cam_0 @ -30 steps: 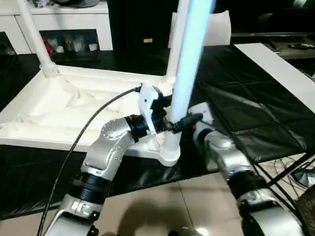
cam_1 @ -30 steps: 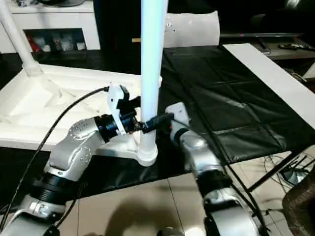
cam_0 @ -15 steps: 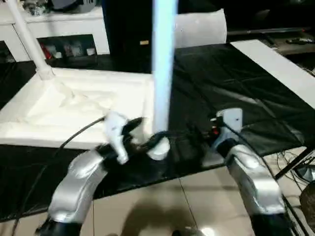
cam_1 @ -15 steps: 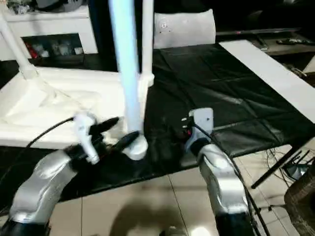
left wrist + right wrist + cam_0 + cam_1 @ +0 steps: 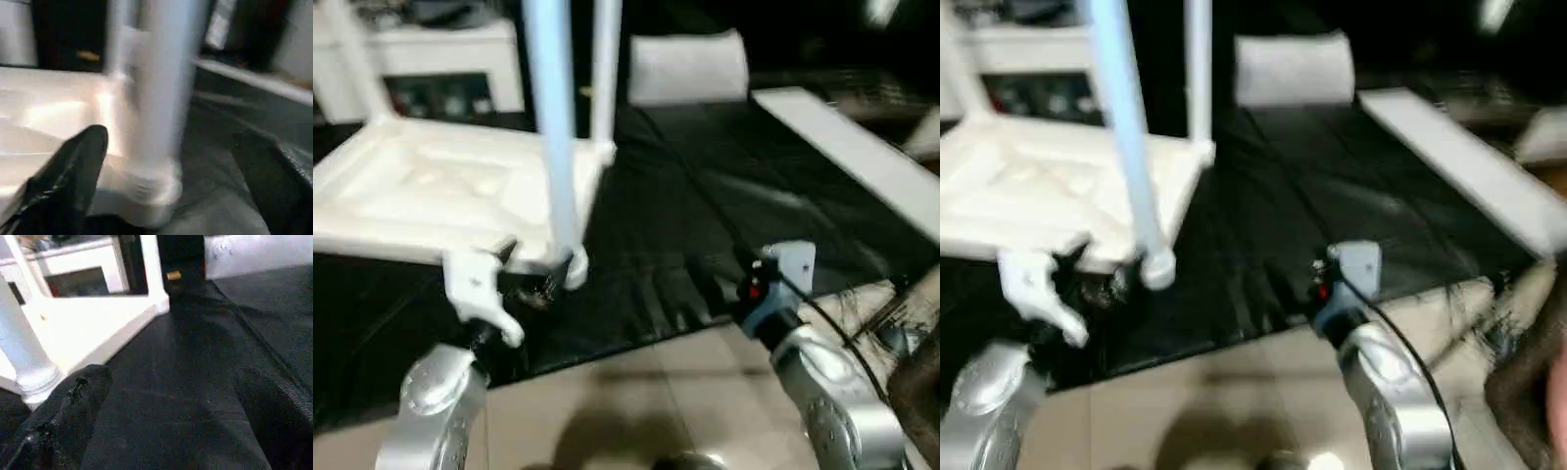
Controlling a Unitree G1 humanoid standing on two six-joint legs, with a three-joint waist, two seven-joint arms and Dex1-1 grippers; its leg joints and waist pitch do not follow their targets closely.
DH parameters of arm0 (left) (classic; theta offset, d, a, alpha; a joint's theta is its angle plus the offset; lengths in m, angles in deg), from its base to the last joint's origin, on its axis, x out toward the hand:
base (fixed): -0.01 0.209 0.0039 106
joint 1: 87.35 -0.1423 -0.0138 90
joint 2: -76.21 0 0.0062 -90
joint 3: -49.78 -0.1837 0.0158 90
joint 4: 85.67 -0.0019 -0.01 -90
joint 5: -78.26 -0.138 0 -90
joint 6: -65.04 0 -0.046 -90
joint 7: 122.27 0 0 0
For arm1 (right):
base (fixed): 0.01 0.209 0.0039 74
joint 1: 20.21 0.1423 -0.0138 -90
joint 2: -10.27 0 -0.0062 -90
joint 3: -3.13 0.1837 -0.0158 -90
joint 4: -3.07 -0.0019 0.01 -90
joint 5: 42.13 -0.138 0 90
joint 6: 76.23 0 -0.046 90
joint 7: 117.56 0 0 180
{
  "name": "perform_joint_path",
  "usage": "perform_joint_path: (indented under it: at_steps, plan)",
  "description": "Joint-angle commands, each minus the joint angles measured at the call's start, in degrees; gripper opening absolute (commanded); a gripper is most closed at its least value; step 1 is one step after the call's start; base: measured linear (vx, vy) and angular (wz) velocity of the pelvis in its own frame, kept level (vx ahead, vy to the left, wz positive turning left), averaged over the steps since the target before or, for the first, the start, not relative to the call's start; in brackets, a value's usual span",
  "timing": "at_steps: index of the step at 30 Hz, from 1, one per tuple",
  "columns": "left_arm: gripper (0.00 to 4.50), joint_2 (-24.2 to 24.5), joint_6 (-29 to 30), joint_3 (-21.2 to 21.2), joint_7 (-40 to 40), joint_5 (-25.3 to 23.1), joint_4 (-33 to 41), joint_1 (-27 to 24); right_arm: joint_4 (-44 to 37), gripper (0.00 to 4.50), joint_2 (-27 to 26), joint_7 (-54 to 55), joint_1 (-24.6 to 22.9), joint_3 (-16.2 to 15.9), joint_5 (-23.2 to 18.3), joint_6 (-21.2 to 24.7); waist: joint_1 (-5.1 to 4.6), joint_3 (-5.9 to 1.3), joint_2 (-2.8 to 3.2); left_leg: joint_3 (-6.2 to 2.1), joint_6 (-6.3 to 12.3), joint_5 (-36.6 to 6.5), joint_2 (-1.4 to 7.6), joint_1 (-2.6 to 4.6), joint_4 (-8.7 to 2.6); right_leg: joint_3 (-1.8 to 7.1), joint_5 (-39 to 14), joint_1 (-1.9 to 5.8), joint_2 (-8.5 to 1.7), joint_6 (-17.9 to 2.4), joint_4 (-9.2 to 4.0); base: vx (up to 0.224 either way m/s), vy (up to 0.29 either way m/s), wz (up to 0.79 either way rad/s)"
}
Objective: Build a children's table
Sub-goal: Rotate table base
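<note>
Black quilted matting [image 5: 724,206] carries the upturned white plastic square tabletop [image 5: 431,191], a pale tapered tubular leg [image 5: 553,137] upright in its near corner socket. Both the left gripper [image 5: 171,176] and the right gripper [image 5: 171,416] hang spread, grasping nothing, with the left one's fingers [image 5: 68,181] flanking the leg's base.

Smooth white plastic leg [image 5: 551,147], creased black cloth [image 5: 724,196]

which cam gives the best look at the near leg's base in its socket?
Left wrist view: the near leg and its socket collar fill the centre, close up. Right wrist view catches it at the edge; the eye views show it blurred.
</note>
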Motion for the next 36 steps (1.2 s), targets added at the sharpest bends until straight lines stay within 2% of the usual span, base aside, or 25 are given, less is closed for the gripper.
perform_joint_path:
  at_steps: [1, 2, 3, 4, 5, 6, 8, 12, 16, 17, 18, 19, 20, 21, 22, 24, 25, 26, 27, 28, 31, 32, 34, 35, 36]
  plan:
    - [4.47, 0.22, 0.44, -0.7, -0.55, 0.55, 1.52, 0.36, -1.36, 4.5, 0.91, -0.27, -0.52, -0.03, -0.25, 1.54, 1.34, -1.7, 1.95, -1.7, -1.95, -45.98, 4.7, -4.9, -13.44, 2.78, -13.15, 7.03, -0.6, -0.95, 5.94, -0.001, 0.066, -0.12]
    - [4.47, -0.18, 0.39, -0.16, 0.02, 0.86, 1.67, 0.24, -1.7, 4.5, 1.13, -0.06, -0.59, -0.11, -0.23, 2.14, 1.18, -1.32, 1.27, -0.05, 0.3, -48.47, 4.64, -2.43, -14.38, 3.95, -1.01, 3.92, 0.27, -2.78, 5.99, 0.0, 0.0, 0.0]
    - [4.47, -1.18, 0.43, 1.17, 1.44, 1.46, 2.49, -0.04, -2.87, 4.5, 0.8, -0.03, -0.83, 0.38, -1.18, 3.19, 0.89, -2.2, -0.57, -0.32, -1.64, -42.38, 3.19, -0.36, -11.34, 7.37, -17.5, 3.58, -2.16, -1.52, 1.88, 0.0, 0.0, 0.0]
    - [4.47, -1.43, 0.67, 1.66, 2.33, 1.18, 2.69, -0.06, -3.24, 4.5, 0.5, -0.17, -0.92, 0.7, -1.85, 3.37, 0.98, -1.96, -2.2, 0.82, -2.84, -34.29, 0.5, 1.16, -7.55, 7.48, -35.75, 0.4, -3.33, 1.15, -4.1, 0.0, -0.068, 0.0]
    - [4.47, -1.44, 0.69, 1.69, 2.38, 1.16, 2.7, -0.06, -3.27, 4.5, 0.48, -0.18, -0.93, 0.72, -1.89, 3.38, 0.55, -1.21, -2.88, 2.34, -1.91, -19.58, -2.8, 5.34, 0.8, 6.04, -60.37, -5.19, -5.57, 3.87, -11.21, 0.0, 0.0, 0.0]
    - [4.47, -1.54, 0.94, 1.95, 3.06, 0.79, 2.92, -0.15, -3.66, 4.5, 0.28, -0.29, -1.06, 0.93, -2.35, 3.58, 0.73, -2.28, -2.06, 1.05, -0.32, -11.18, -2.23, 2.99, -0.25, 5.96, -58.8, -1.31, -7.31, 3.22, -10.07, 0.0, 0.0, 0.0]
    - [4.47, -2.14, -1.5, 3.2, 7.27, -3.3, 1.06, 0.84, -3.51, 4.5, 1.88, -1.04, -0.65, -0.87, -0.5, 3.13, 0.33, -1.8, -1.79, -0.02, -1.39, -15.92, -0.04, -1.73, -5.84, 3.87, -43.82, 2.02, -3.84, 3.66, -7.04, 0.013, 0.002, -0.12]
    - [4.47, -2.9, -2.9, 5.49, 9.77, -2.86, 0.93, 0.95, -3.45, 4.5, 2.19, -2.02, 0.44, -2.16, -0.75, 3.53, -0.55, -2.46, -0.74, -0.56, -1.69, -22.53, 1.88, -1.38, -8.29, 3.76, -27.12, 3.25, -3.48, -0.56, -6.13, 0.0, 0.0, 0.0]
    - [4.47, -3.22, -2.11, 6.38, 10.29, -2.75, 2.4, -0.4, -3.65, 4.5, 2.83, -2.91, 0.88, -3.24, -0.62, 4.34, -1.65, -1.68, -0.5, -0.23, -1.85, -35.57, 1.47, 2.01, -8.17, 1.97, -36.66, 2.33, -2.83, 0.76, -7.59, 0.0, 0.0, 0.0]
    - [4.47, -3.3, -2.35, 6.4, 10.38, -3.03, 2.82, -0.91, -3.73, 4.5, 2.77, -2.98, 0.88, -3.27, -1.03, 4.98, -1.2, -0.85, -1.34, -1.54, -0.98, -38.41, 0.76, -2.08, -10.3, -0.48, -38.23, 5.29, -3.14, 1.54, -6.32, 0.0, 0.0, 0.0]
    - [4.47, -3.3, -2.35, 6.4, 10.38, -3.03, 2.82, -0.91, -3.73, 4.5, 2.77, -2.98, 0.88, -3.27, -1.03, 4.98, 2.83, -0.95, 1.67, -0.27, -0.55, -47.14, 0.1, -8.05, -15.39, 2.06, -24.37, 12.23, 0.92, -0.11, 7.85, 0.0, 0.0, 0.0]
    - [4.47, -3.68, -2.12, 6.43, 10.92, -2.99, 3.36, -1.43, -3.72, 4.5, 3.1, -3.42, 1.09, -3.68, -1.38, 5.53, 2.82, -1.7, -0.25, 0.81, 3.44, -38.99, -0.99, -5.6, -12.7, 5.97, -26.1, 9.91, 0.26, -0.63, 7.91, -0.003, 0.006, 0.5]
    - [4.47, -4.05, -2.36, 6.12, 11.63, -3.33, 3.94, -1.99, -3.64, 4.5, 3.72, -4.03, 1.39, -4.43, -1.24, 5.68, 1.88, -1.47, -3.1, 1.64, 4.3, -29.74, -3.35, -1.24, -7.11, 7.17, -44.85, 5.0, -2.0, 0.92, -0.16, 0.128, -0.064, 0.75]
    - [4.47, -4.05, -2.36, 6.12, 11.64, -3.33, 3.94, -1.99, -3.64, 4.5, 3.72, -4.03, 1.39, -4.43, -1.24, 5.68, 1.18, 0.45, -3.96, 1.25, 5.9, -7.54, -5.25, 3.85, 8.86, 6.93, -73.96, -3.01, -9.35, -3.97, -12.93, 0.128, -0.064, 0.75]
    - [4.47, -4.1, -2.45, 5.93, 11.83, -3.48, 4.03, -2.09, -3.57, 4.5, 3.86, -4.18, 1.48, -4.63, -1.06, 5.54, 0.81, -1.04, -4.09, -0.09, 6.59, -4.44, -4.38, 0.35, 9.91, 9.06, -72.24, 2.92, -11.87, -5.92, -11.63, 0.169, -0.017, 0.63]
    - [4.47, -4.01, -2.64, 5.48, 12.0, -3.78, 3.74, -1.81, -3.04, 4.5, 3.78, -3.89, 1.59, -4.38, -0.4, 4.62, 3.62, -0.93, -2.3, -0.85, 8.15, -13.15, -0.25, 0.0, 4.11, 7.47, -55.18, 8.88, -12.06, -8.17, -8.65, 0.169, 0.059, 0.7]
    - [4.47, -4.01, -2.64, 5.48, 12.0, -3.78, 3.74, -1.81, -3.04, 4.5, 3.78, -3.89, 1.59, -4.38, -0.4, 4.62, 4.17, -1.33, -1.62, -0.02, 8.64, -14.71, -0.75, 2.22, 1.53, 5.49, -47.89, 8.74, -9.3, -9.81, -7.78, 0.149, 0.052, 1.01]
    - [4.47, -3.88, -2.48, 5.25, 12.09, -3.87, 3.36, -1.27, -2.74, 4.5, 3.82, -3.42, 1.63, -4.07, 0.24, 3.82, 1.89, -1.13, 0.07, -4.0, 11.04, -19.44, -0.19, 4.77, -6.17, 0.74, -32.31, 6.91, -0.09, -8.63, -1.9, 0.126, 0.03, 0.9]
    - [4.47, -3.86, -2.45, 5.22, 12.07, -3.83, 3.23, -1.09, -2.68, 4.5, 3.8, -3.28, 1.62, -3.96, 0.36, 3.61, -1.21, -3.36, 0.96, -9.38, 8.69, -20.11, 5.84, 14.04, -8.29, 3.65, -14.71, -1.46, 2.1, -3.61, 8.29, 0.126, 0.03, 0.9]
    - [4.47, -3.82, -2.32, 5.18, 12.03, -3.79, 3.0, -0.73, -2.64, 4.5, 3.65, -2.91, 1.56, -3.57, 0.59, 3.14, -0.37, -2.14, 0.91, -6.78, 7.82, -17.71, 4.6, 11.36, -8.82, 4.08, -7.44, -2.97, 2.06, 0.0, 10.0, 0.178, 0.049, 0.41]
    - [4.47, -3.57, -2.13, 5.04, 11.52, -3.62, 2.54, -0.09, -2.59, 4.5, 3.08, -1.65, 1.42, -2.37, 0.61, 2.7, -0.84, -2.95, 0.34, -3.45, 9.9, -10.1, 2.18, 11.14, -10.71, 2.83, 2.49, -5.22, 2.03, -1.45, 9.48, 0.215, 0.058, 0.08]
    - [4.47, -3.53, -2.1, 5.01, 11.47, -3.65, 2.47, -0.02, -2.58, 4.5, 3.04, -1.52, 1.4, -2.26, 0.66, 2.61, -1.31, -3.06, -1.36, -1.3, 11.31, -6.98, 0.64, 10.86, -11.67, 3.36, 6.88, -4.94, 1.3, -3.59, 6.32, 0.261, -0.001, -0.08]
    - [4.47, -2.94, -1.63, 4.42, 10.4, -3.5, 1.38, 1.16, -2.64, 4.5, 2.39, 0.88, 0.81, -0.33, 1.33, 1.28, -0.82, -5.59, -5.58, 2.25, 11.93, -2.47, -5.77, 10.97, -6.92, 9.47, 5.42, -0.02, -2.33, -8.06, 0.03, 0.283, -0.017, -0.04]
    - [4.47, -2.07, -1.36, 3.39, 9.11, -3.58, 0.74, 1.73, -3.16, 4.5, 1.9, 2.68, -0.13, 0.75, 2.33, -0.52, 2.37, -5.63, -6.91, 1.69, 11.3, -6.92, -9.51, 5.02, 2.35, 18.26, -8.05, 6.52, -8.77, -17.25, -5.03, 0.32, -0.036, 0.11]
    - [4.47, -1.94, -1.38, 3.22, 8.85, -3.54, 0.67, 1.76, -3.26, 4.5, 1.81, 2.88, -0.27, 0.85, 2.44, -0.72, 1.2, -6.1, -6.12, -1.65, 7.61, 0.15, -6.88, -0.01, 6.13, 20.28, 8.34, 10.02, -11.49, -26.03, -1.97, 0.32, -0.036, 0.11]
